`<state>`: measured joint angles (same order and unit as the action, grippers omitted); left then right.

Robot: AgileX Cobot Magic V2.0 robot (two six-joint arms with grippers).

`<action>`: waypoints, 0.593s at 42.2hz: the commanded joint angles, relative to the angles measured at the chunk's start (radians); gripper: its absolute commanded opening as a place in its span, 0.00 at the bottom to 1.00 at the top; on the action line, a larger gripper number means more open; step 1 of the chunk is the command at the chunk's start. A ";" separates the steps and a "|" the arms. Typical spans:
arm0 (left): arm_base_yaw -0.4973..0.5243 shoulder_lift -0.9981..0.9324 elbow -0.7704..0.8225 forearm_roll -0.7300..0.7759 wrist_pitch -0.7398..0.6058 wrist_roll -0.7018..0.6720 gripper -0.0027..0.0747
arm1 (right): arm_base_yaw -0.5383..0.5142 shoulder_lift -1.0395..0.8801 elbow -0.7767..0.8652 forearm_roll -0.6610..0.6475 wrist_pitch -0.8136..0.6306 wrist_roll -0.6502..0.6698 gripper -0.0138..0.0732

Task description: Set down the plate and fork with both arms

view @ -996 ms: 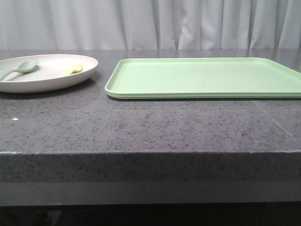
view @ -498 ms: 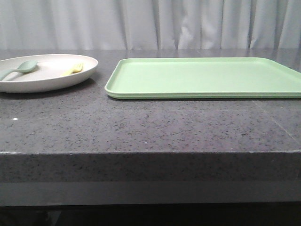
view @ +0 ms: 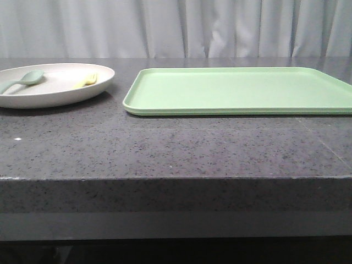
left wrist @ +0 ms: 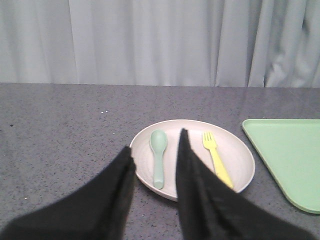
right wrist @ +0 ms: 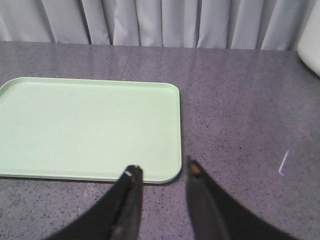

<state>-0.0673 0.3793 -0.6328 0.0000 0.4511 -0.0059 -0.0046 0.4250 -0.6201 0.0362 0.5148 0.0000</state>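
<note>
The off-white round plate (view: 60,91) sits on the dark table at the far left; it also shows in the left wrist view (left wrist: 235,150). On it lie the pale yellow fork (view: 86,80), also in the left wrist view (left wrist: 216,156), and a green-grey spoon (left wrist: 158,155). My left gripper (left wrist: 156,145) is open and empty, above the plate's near rim, with the spoon between its black fingers. My right gripper (right wrist: 162,169) is open and empty, above the near right corner of the light green tray (right wrist: 85,125). Neither gripper shows in the front view.
The rectangular light green tray (view: 236,91) lies right of the plate, with a narrow gap between them. The table's front edge (view: 176,179) runs across the front view. Grey curtains hang behind. A white object (right wrist: 310,40) sits at the far right edge of the right wrist view.
</note>
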 commanded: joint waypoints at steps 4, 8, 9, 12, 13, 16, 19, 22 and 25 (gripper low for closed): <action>-0.009 0.016 -0.035 0.013 -0.075 -0.002 0.79 | -0.004 0.013 -0.033 -0.012 -0.075 0.000 0.84; -0.009 0.016 -0.035 0.012 -0.075 -0.002 0.79 | -0.004 0.013 -0.033 -0.012 -0.075 0.000 0.84; -0.009 0.016 -0.035 0.012 -0.075 -0.002 0.79 | -0.004 0.013 -0.033 -0.012 -0.075 0.000 0.84; -0.009 0.016 -0.035 0.012 -0.075 -0.002 0.79 | -0.004 0.013 -0.033 -0.012 -0.075 0.000 0.84; -0.009 0.016 -0.035 0.012 -0.075 -0.002 0.79 | -0.004 0.013 -0.033 -0.012 -0.075 0.000 0.84; -0.009 0.016 -0.035 0.012 -0.075 -0.002 0.79 | -0.004 0.013 -0.033 -0.012 -0.075 0.000 0.84; -0.009 0.016 -0.035 0.000 -0.084 -0.002 0.79 | -0.004 0.013 -0.033 -0.012 -0.075 0.000 0.84; -0.009 0.016 -0.035 -0.006 -0.095 -0.002 0.79 | -0.004 0.013 -0.033 -0.012 -0.075 0.000 0.84; -0.009 0.020 -0.037 -0.010 -0.085 -0.002 0.79 | -0.004 0.013 -0.033 -0.012 -0.075 0.000 0.84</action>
<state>-0.0673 0.3793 -0.6328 0.0000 0.4466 -0.0059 -0.0046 0.4250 -0.6201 0.0344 0.5148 0.0000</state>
